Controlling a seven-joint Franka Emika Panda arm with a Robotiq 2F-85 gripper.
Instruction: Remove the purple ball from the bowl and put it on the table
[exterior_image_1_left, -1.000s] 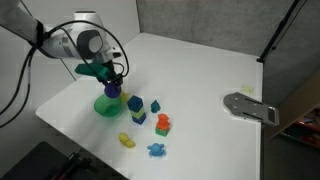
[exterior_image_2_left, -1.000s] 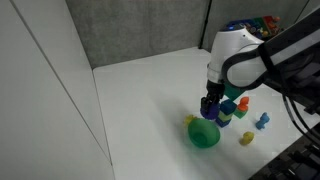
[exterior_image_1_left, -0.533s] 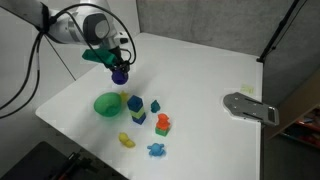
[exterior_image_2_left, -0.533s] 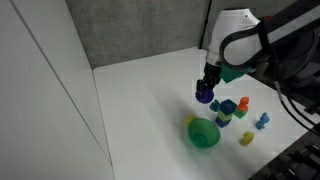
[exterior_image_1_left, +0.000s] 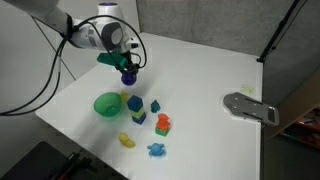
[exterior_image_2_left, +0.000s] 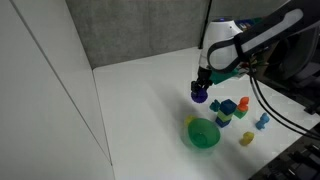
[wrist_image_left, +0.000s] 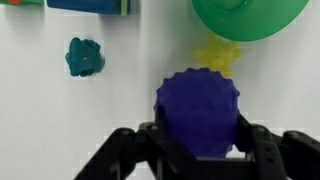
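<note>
Now the gripper (wrist_image_left: 197, 138) is holding the purple ball (wrist_image_left: 197, 105). Its two fingers (wrist_image_left: 150, 140) are pressing on the ball from both sides, so the jaws are closed on it. The ball is sitting between the fingertips and is hanging in the air, not touching anything else.

Directly under the gripper the wrist view is showing only the white table (wrist_image_left: 60, 120). Just beyond the ball a small yellow toy (wrist_image_left: 217, 52) is lying, and a little further beyond it the rim of the green bowl (wrist_image_left: 250, 15) is appearing. To one side, well apart from the fingers, a teal toy (wrist_image_left: 85, 57) is resting on the table.

In both exterior views the ball (exterior_image_1_left: 128, 77) (exterior_image_2_left: 199, 96) is hanging clearly above the surface and beside the bowl (exterior_image_1_left: 108, 103) (exterior_image_2_left: 203, 133), not over it. The coloured blocks (exterior_image_1_left: 137, 112) are standing near the bowl.

I am judging that the taking-out step is done and the carrying step is going on. The next move is asking for a slow descent onto the bare patch below, keeping away from the yellow toy. Only when the ball is touching the table should the jaws open, because a round ball may roll.
</note>
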